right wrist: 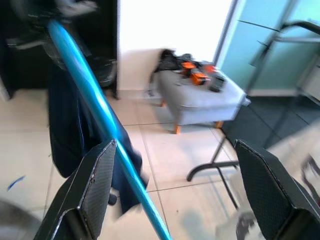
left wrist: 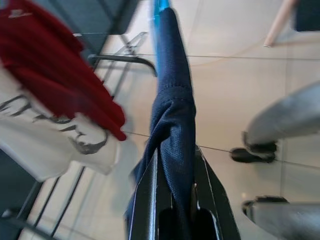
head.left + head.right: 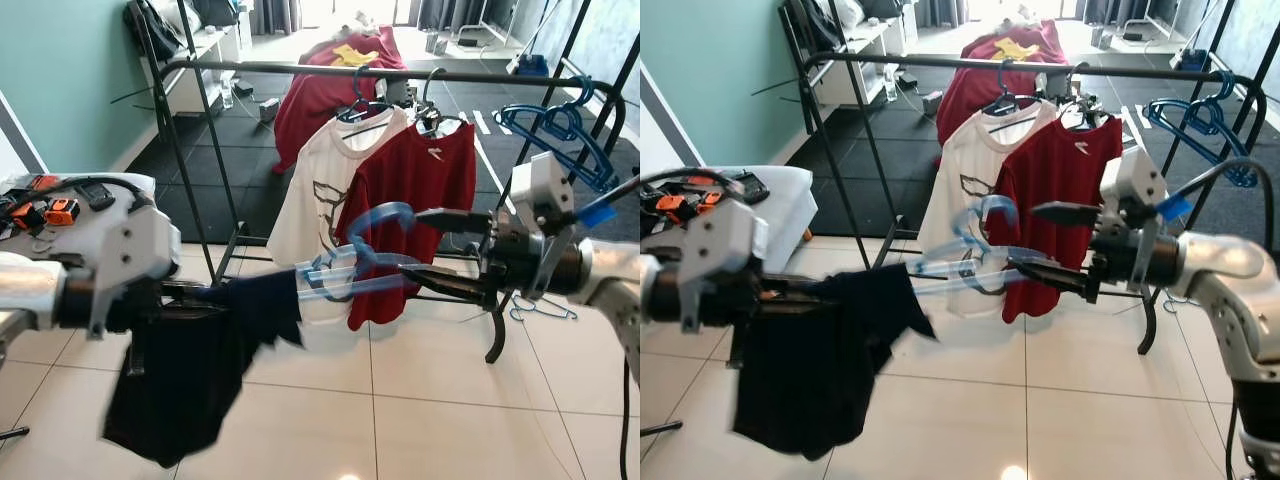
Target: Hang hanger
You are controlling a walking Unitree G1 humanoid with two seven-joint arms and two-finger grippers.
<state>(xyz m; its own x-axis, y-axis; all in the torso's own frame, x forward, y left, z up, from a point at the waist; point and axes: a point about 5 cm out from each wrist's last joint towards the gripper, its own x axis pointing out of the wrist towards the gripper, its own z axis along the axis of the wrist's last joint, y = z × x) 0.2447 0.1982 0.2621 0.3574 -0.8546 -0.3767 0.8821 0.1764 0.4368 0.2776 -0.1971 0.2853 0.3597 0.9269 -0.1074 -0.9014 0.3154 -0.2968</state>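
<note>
**Blue hanger held in the air before the clothes rail**

The left end effector has its two black fingers closed on the dark navy garment where the cloth wraps the arm of the translucent blue hanger. The garment droops below that grip toward the tiled floor. The hanger runs from the left end effector across to the right, its curved hook raised in front of the hung shirts.

The right end effector is wide open, one finger above and one below, both pointing at the hook end of the hanger. In the right wrist view the blue bar passes just beside one finger, with the other finger well apart; whether that finger touches the bar cannot be told.

Behind, a black clothes rail carries a white shirt and a red shirt on hangers, with spare blue hangers at its right end. The held hanger is below the rail and apart from it.
</note>
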